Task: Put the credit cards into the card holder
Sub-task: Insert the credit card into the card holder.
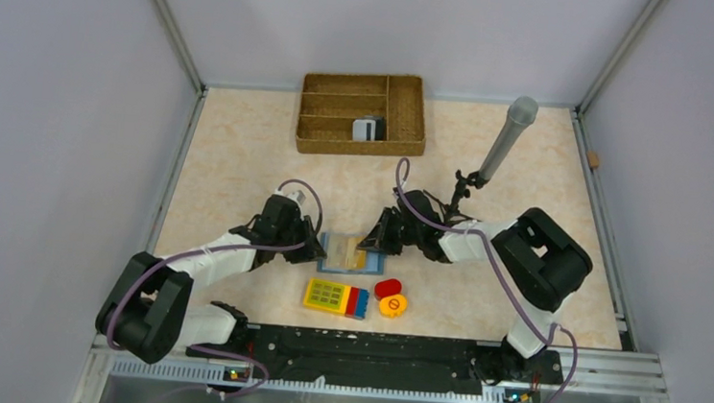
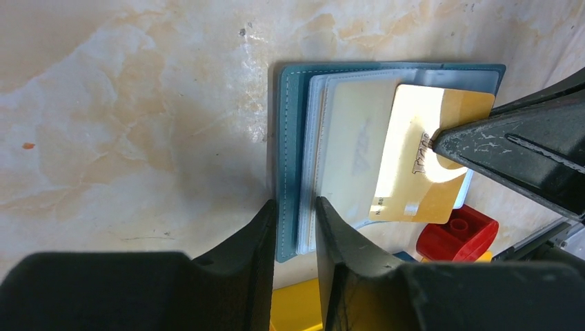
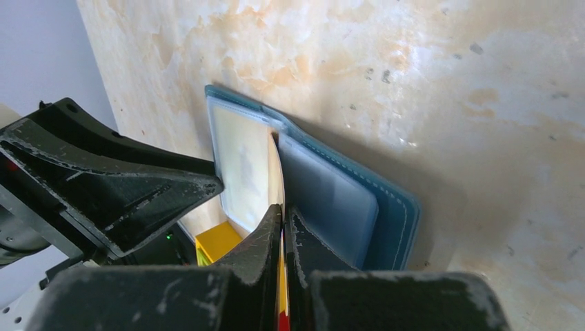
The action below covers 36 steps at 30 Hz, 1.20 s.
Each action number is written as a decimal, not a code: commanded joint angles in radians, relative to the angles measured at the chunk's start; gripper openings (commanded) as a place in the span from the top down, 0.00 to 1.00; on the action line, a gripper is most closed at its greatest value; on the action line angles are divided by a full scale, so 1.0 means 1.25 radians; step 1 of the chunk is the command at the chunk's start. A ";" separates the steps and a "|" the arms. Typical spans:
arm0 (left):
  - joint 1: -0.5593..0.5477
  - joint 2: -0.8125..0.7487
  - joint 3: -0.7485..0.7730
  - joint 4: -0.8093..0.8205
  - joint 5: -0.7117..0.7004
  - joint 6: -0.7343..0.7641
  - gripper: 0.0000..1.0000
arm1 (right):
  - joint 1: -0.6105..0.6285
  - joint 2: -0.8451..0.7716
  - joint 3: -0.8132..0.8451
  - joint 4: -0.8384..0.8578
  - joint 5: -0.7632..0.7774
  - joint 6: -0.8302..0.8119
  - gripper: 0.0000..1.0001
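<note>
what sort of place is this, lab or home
Most likely a robot lab cell: plain grey panels box in a small table, with a left arm and a right arm bolted to a near rail.

I read the table (image 1: 241,154) as a smooth, marbled beige top with a low sheen, laminate by the look of it. On the card holder (image 2: 286,172) I see a matt teal leather-look cover with a stitched rim; its inner sleeves are clear-to-frosted soft plastic, slightly glossy. The credit card (image 2: 403,172) is glossy gold plastic throwing hard glare. The left gripper (image 2: 294,210) and right gripper (image 3: 284,214) are matt black plastic, edges scuffed with pale scratches. The tray (image 1: 408,109) is rough brown woven wicker. The keypad block (image 1: 326,295) and red block (image 2: 459,234) look like smooth, shiny plastic. The front rail (image 1: 601,360) is bare silvery metal, and the walls (image 1: 54,91) are flat matt grey.
</note>
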 commanded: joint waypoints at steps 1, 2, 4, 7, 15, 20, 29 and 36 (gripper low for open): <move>0.000 0.021 -0.007 0.040 0.013 0.015 0.73 | 0.016 0.036 0.041 -0.030 0.028 -0.024 1.00; 0.000 0.023 -0.007 0.041 0.014 0.014 0.74 | 0.017 0.037 0.043 -0.035 0.031 -0.028 1.00; 0.001 0.029 -0.006 0.043 0.015 0.016 0.75 | 0.019 0.040 0.044 -0.047 0.036 -0.035 1.00; 0.001 0.034 -0.003 0.044 0.017 0.017 0.76 | 0.020 0.044 0.046 -0.059 0.040 -0.040 1.00; 0.001 0.039 0.000 0.040 0.015 0.023 0.80 | 0.021 0.043 0.043 -0.094 0.050 -0.048 1.00; 0.001 0.039 0.000 0.035 0.009 0.024 0.84 | 0.021 0.016 0.031 -0.131 0.079 -0.058 1.00; 0.001 0.038 0.002 0.029 0.001 0.027 0.85 | 0.021 0.005 0.029 -0.158 0.094 -0.064 1.00; 0.001 0.041 0.001 0.031 0.003 0.028 0.85 | 0.021 -0.014 0.023 -0.182 0.109 -0.066 1.00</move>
